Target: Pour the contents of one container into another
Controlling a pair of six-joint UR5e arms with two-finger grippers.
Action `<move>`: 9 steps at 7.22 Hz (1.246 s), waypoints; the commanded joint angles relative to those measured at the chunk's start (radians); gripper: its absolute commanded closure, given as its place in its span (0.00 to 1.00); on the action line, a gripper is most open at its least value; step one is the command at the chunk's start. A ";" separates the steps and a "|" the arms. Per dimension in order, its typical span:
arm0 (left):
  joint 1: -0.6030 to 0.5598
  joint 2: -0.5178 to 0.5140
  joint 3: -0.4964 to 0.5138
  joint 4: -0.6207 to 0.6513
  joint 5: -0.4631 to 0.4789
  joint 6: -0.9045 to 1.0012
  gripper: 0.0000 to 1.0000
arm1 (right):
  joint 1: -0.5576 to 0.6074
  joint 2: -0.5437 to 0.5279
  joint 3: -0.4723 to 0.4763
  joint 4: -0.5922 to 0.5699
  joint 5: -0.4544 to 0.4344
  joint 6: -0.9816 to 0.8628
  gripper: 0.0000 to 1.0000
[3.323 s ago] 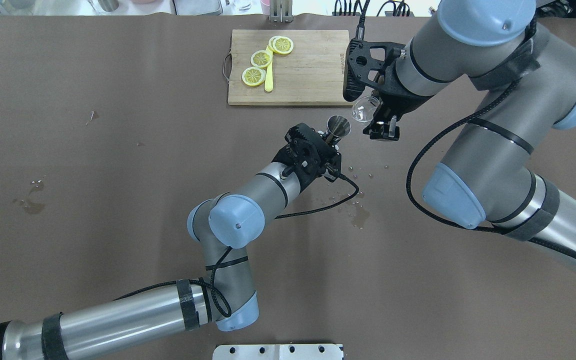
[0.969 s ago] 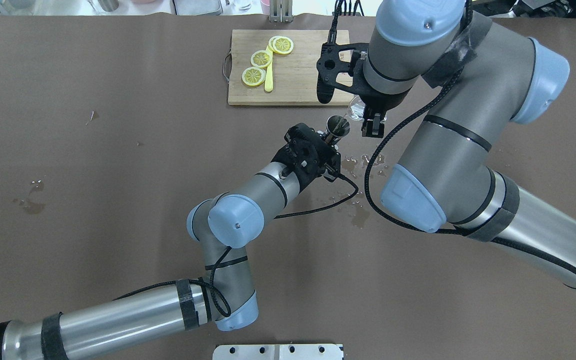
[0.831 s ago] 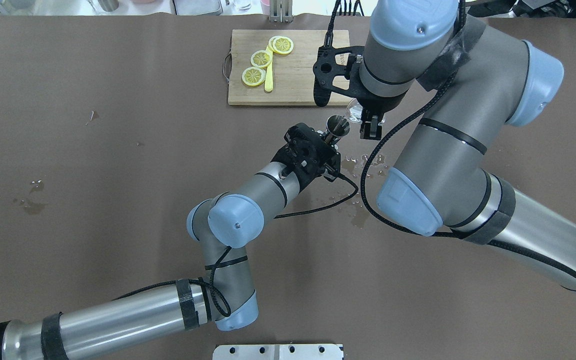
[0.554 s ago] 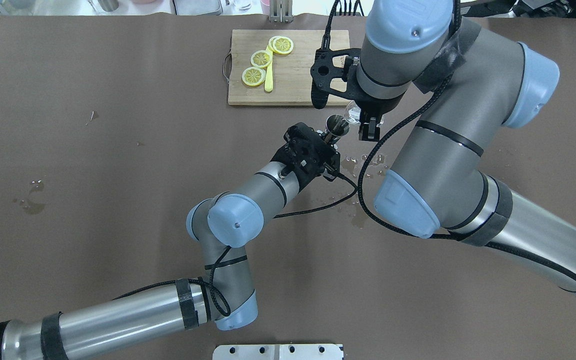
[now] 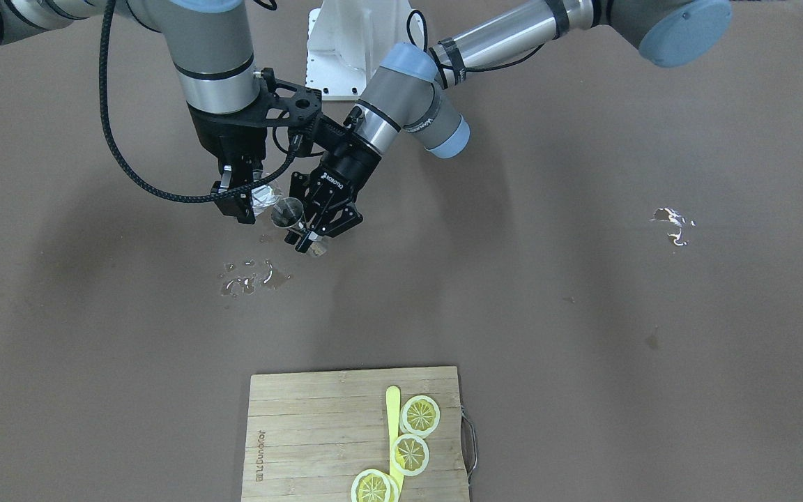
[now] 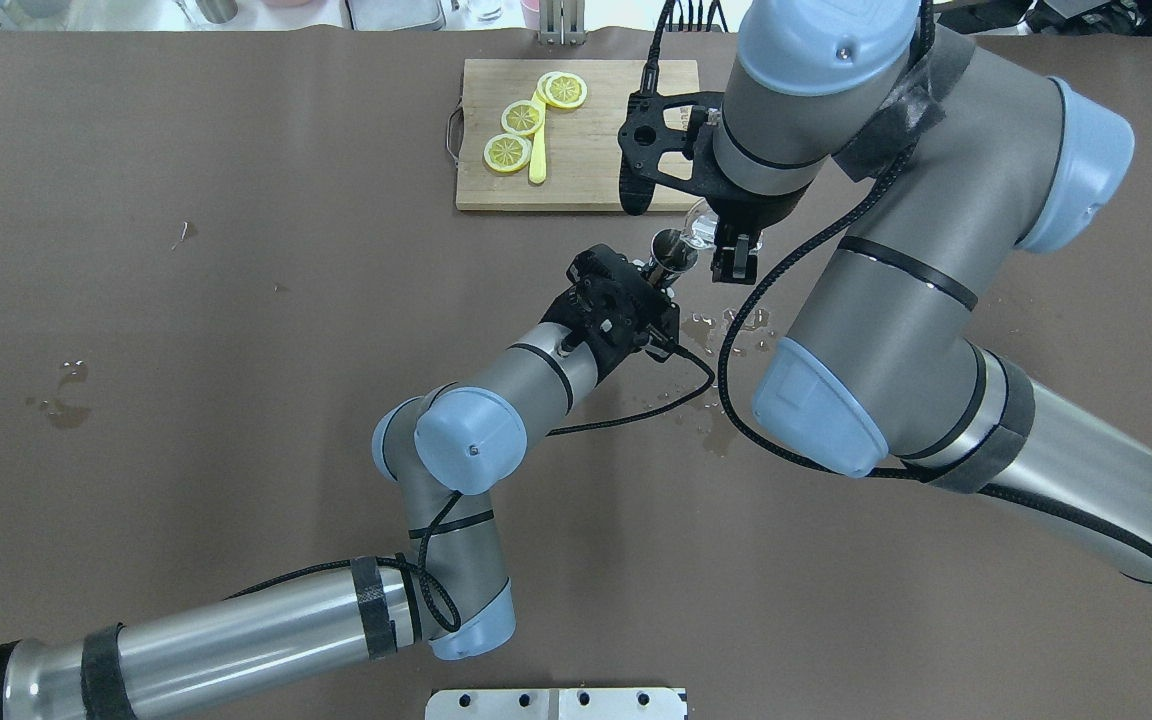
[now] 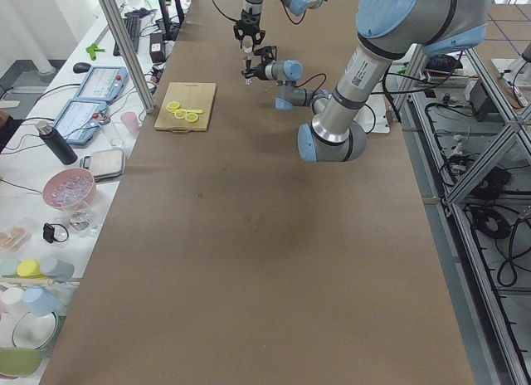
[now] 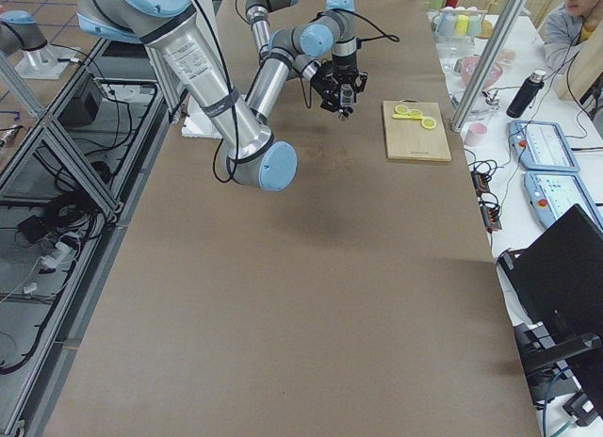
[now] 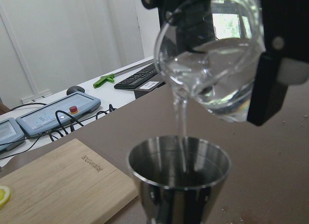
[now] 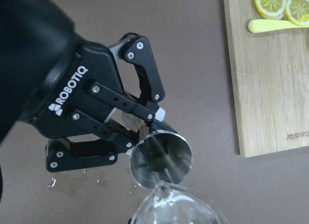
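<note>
My left gripper [image 6: 660,278] is shut on the waist of the small grey steel jigger [image 6: 673,252], holding it upright above the table. My right gripper [image 6: 723,242] is shut on the clear glass tumbler [image 6: 701,224], tilted with its lip over the jigger's rim. In the left wrist view a thin stream of water [image 9: 182,125] falls from the tumbler [image 9: 212,64] into the jigger [image 9: 178,171]. The right wrist view looks down into the jigger [image 10: 161,159], with the tumbler's rim [image 10: 178,207] at the bottom edge. The front view shows the tumbler [image 5: 262,197] beside the jigger [image 5: 288,213].
Spilled water [image 6: 731,325] lies on the brown table just below the grippers. A wooden cutting board [image 6: 606,150] with lemon slices [image 6: 522,118] and a yellow knife [image 6: 537,160] sits behind them. Another wet patch [image 6: 61,400] is at the far left.
My right arm has swung left and brought the tumbler over the jigger, tipping it further. Fresh water drops have appeared on the table under them. The left arm has held still.
</note>
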 commanded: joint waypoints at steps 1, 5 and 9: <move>0.000 0.000 0.000 0.000 0.000 0.000 1.00 | 0.003 -0.001 0.026 0.001 0.039 0.013 1.00; -0.005 0.003 0.000 0.000 0.000 0.000 1.00 | 0.049 -0.016 0.045 0.039 0.090 0.013 1.00; -0.038 0.011 0.009 0.002 0.026 0.006 1.00 | 0.107 -0.126 0.087 0.221 0.160 0.015 1.00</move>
